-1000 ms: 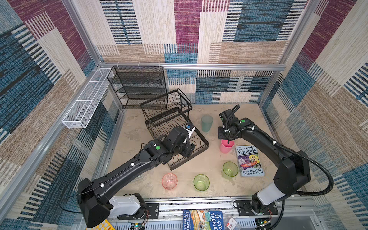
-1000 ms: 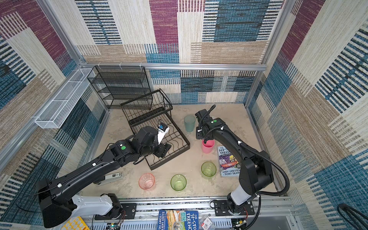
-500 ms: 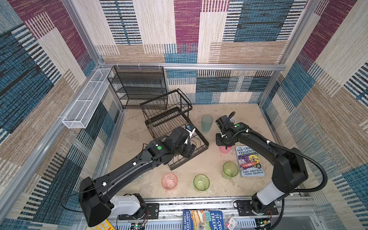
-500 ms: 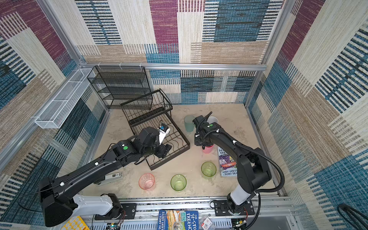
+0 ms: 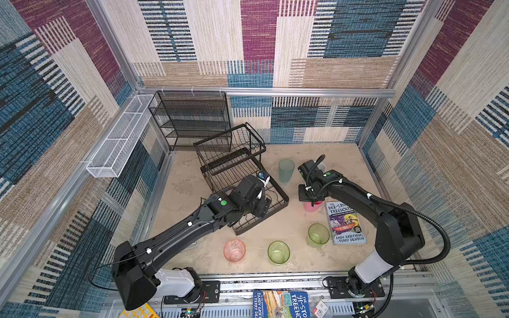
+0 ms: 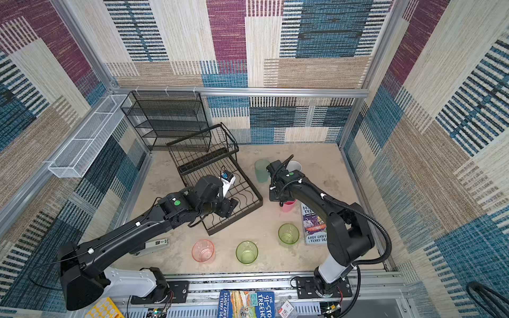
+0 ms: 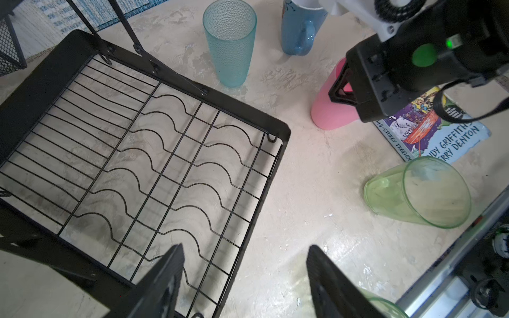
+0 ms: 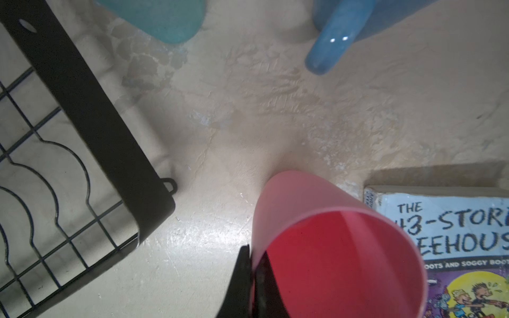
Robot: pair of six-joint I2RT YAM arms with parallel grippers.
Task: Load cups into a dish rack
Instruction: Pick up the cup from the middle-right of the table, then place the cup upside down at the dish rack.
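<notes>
Beige tabletop (image 7: 316, 179): right gripper (image 8: 252, 268) pinches opaque pink cup (image 8: 289, 198) rim; left gripper (image 7: 245, 264) spread above dish rack (image 7: 242, 110) tray

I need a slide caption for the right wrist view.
Right gripper pinches the rim of the pink cup, between dish rack and book.

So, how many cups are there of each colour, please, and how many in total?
opaque pink cup: 1
frosted teal tumbler: 1
blue handled mug: 1
translucent green cups: 2
translucent pink cup: 1
Total: 6
</notes>
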